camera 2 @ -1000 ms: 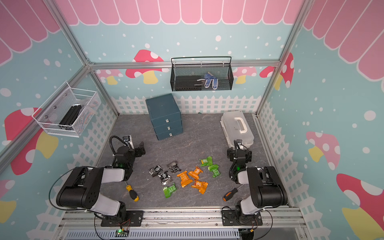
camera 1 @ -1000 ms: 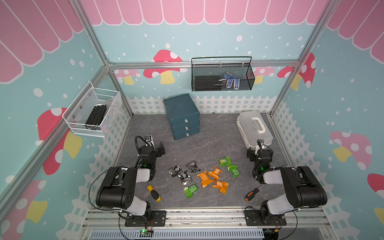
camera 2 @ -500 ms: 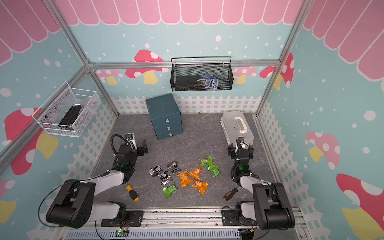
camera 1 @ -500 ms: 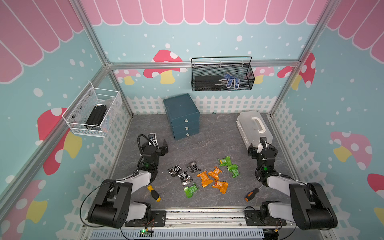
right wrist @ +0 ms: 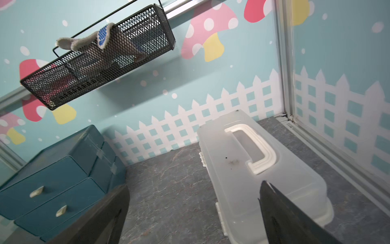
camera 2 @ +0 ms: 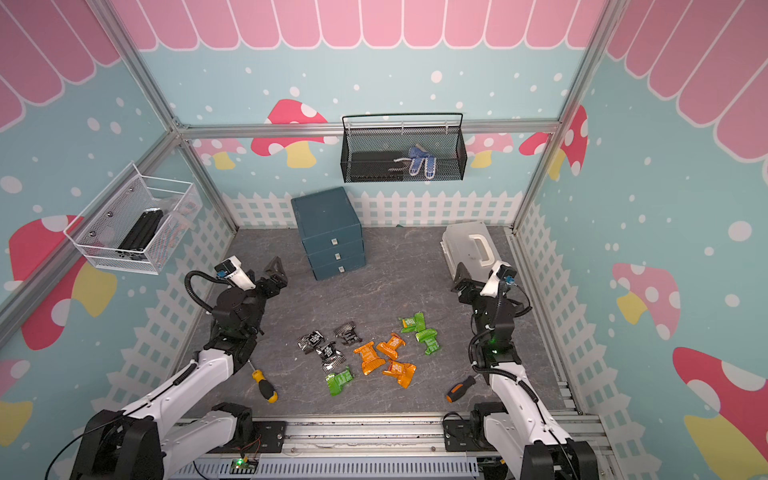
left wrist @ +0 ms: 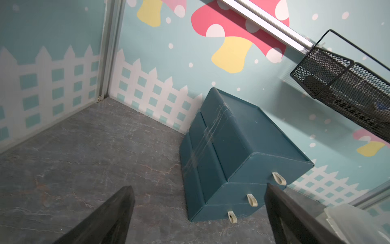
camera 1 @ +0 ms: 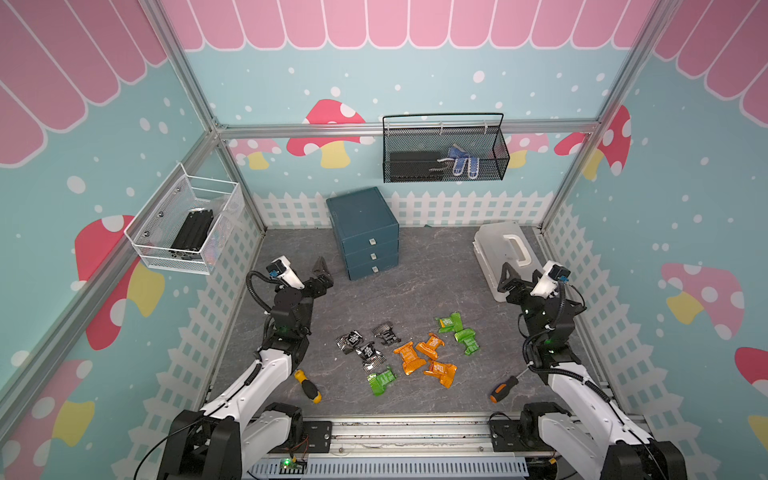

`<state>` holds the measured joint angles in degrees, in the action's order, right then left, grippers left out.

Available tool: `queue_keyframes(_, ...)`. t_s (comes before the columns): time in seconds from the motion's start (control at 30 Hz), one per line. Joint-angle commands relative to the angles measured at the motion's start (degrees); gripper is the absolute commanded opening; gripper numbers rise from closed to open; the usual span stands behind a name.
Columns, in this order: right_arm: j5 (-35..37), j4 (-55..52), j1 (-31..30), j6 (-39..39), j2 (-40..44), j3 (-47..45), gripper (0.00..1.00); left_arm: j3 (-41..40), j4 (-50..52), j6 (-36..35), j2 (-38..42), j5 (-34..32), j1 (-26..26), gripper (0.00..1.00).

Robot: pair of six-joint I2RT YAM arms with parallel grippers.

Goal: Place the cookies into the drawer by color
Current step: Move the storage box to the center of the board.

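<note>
The cookies lie loose on the grey floor in both top views: three black-silver (camera 1: 352, 340), three orange (camera 1: 407, 358) and three green (camera 1: 467, 340) packets, one green (camera 2: 340, 380) apart near the front. The dark teal drawer (camera 1: 365, 232) stands at the back with all three fronts closed; the left wrist view shows its pale tabs (left wrist: 252, 199). My left gripper (camera 1: 323, 274) hovers open just left of the drawer, empty. My right gripper (camera 1: 505, 277) hangs open and empty beside the white case, well behind the cookies.
A translucent white case (camera 1: 503, 257) with a handle sits at the back right. A yellow-and-black screwdriver (camera 1: 307, 386) and an orange-handled one (camera 1: 500, 388) lie near the front edge. A black mesh basket (camera 1: 444, 153) and a white wire basket (camera 1: 187, 224) hang on the walls.
Both arms have unfolded and lifted, carrying the grippers up and toward the back wall. The jaws stayed open. The cookies and the drawer have not moved.
</note>
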<state>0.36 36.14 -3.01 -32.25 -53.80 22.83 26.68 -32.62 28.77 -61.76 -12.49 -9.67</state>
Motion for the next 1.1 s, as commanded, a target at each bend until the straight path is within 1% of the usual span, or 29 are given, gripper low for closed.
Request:
queue_keyframes(0.0, -10.25, -1.93, -0.17, -3.45, -3.13, 6.22, 0.99, 4.94, 0.08, 4.63, -1.67, 5.75, -0.26, 0.99)
queue_keyframes(0.03, -12.26, -4.14, -0.57, -3.36, -5.05, 8.93, 0.99, 7.59, 2.95, 5.03, -2.73, 5.91, -0.28, 0.99)
queue_keyframes(0.1, -13.11, -6.11, -2.61, -2.08, -8.67, 13.27, 0.97, 12.06, 8.08, 5.35, -5.37, 7.10, -0.25, 0.99)
queue_keyframes(0.17, -10.43, -10.59, -6.25, 0.87, -12.63, 18.37, 0.96, 17.23, 12.15, 5.58, -8.46, 7.77, -0.26, 0.99)
queue_keyframes(0.23, -8.54, -12.38, -9.64, 2.61, -16.34, 22.24, 0.95, 20.80, 14.52, 6.13, -11.32, 7.28, 0.11, 0.99)
queue_keyframes(0.3, -8.85, -14.06, -12.31, 2.79, -20.52, 26.74, 0.94, 24.10, 16.39, 6.67, -14.00, 8.07, 0.98, 0.99)
queue_keyframes(0.37, -9.69, -17.11, -14.75, 3.26, -25.57, 32.64, 0.99, 27.80, 17.69, 7.74, -17.13, 10.35, 2.17, 0.99)
queue_keyframes(0.47, -9.06, -19.86, -17.97, 4.44, -32.75, 40.55, 0.99, 33.22, 19.96, 8.20, -21.56, 12.52, 3.02, 0.97)
queue_keyframes(0.53, -10.31, -21.67, -19.36, 4.95, -37.32, 45.85, 0.97, 35.66, 20.00, 8.63, -24.28, 13.63, 3.35, 0.96)
queue_keyframes(0.6, -12.68, -21.32, -20.46, 4.80, -41.74, 50.01, 0.93, 38.41, 20.69, 8.43, -27.07, 14.58, 3.60, 0.94)
queue_keyframes(0.67, -13.87, -22.12, -21.60, 4.95, -46.31, 55.36, 0.91, 41.29, 21.37, 7.99, -30.15, 15.15, 3.73, 0.92)
queue_keyframes(0.8, -15.33, -23.18, -23.13, 5.09, -53.53, 63.30, 0.89, 46.03, 22.73, 6.85, -35.30, 16.59, 4.09, 0.87)
queue_keyframes(0.97, -15.51, -25.79, -24.66, 5.65, -62.71, 73.38, 0.85, 48.82, 23.38, 5.75, -38.96, 14.78, 4.18, 0.82)
queue_keyframes(1.07, -16.97, -27.26, -24.70, 4.87, -67.75, 79.44, 0.83, 50.95, 23.70, 5.63, -41.73, 16.88, 4.98, 0.77)
